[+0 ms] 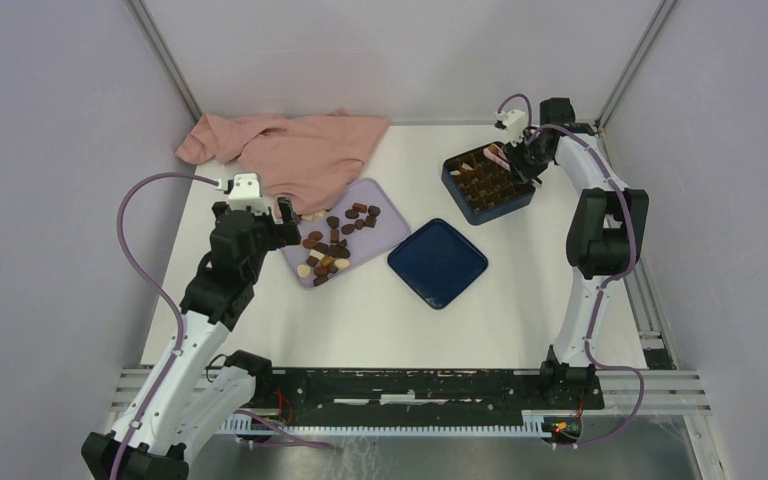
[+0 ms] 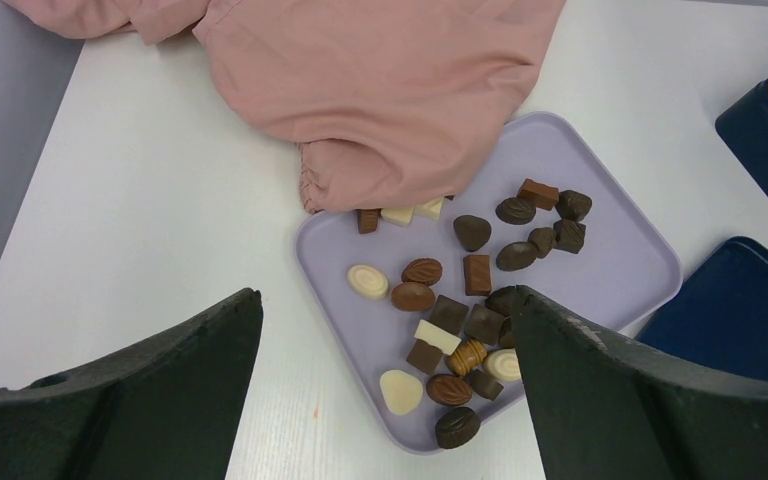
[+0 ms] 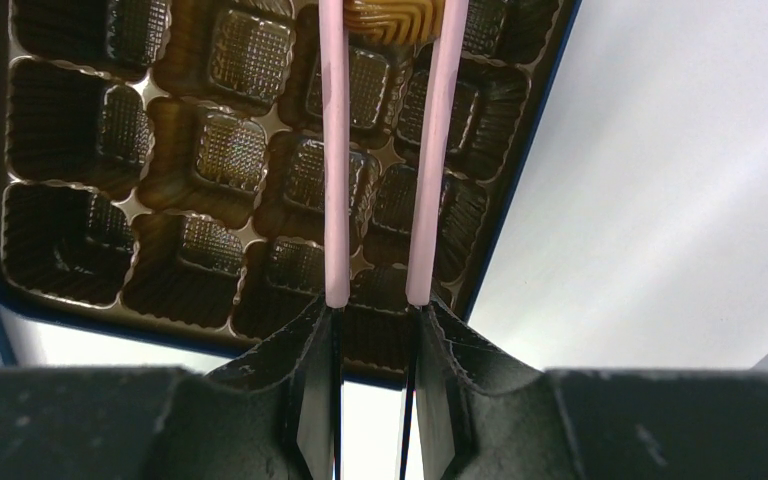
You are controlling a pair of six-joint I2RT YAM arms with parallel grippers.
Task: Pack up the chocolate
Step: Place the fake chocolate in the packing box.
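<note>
Chocolates (image 2: 413, 296): most lay loose on the lilac tray (image 2: 610, 260). The left claw (image 2: 385, 310) hung above them, jaws wide apart, empty. The right claw (image 3: 375, 310) clamped pink tongs (image 3: 335, 150), which pinched one ridged caramel piece (image 3: 395, 18) over the blue box (image 3: 518, 155).

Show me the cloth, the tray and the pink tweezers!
cloth (image 1: 290, 150), top view, middle of its folds.
tray (image 2: 620, 265), left wrist view, bare right part.
tweezers (image 3: 334, 150), right wrist view, left pink arm.
</note>
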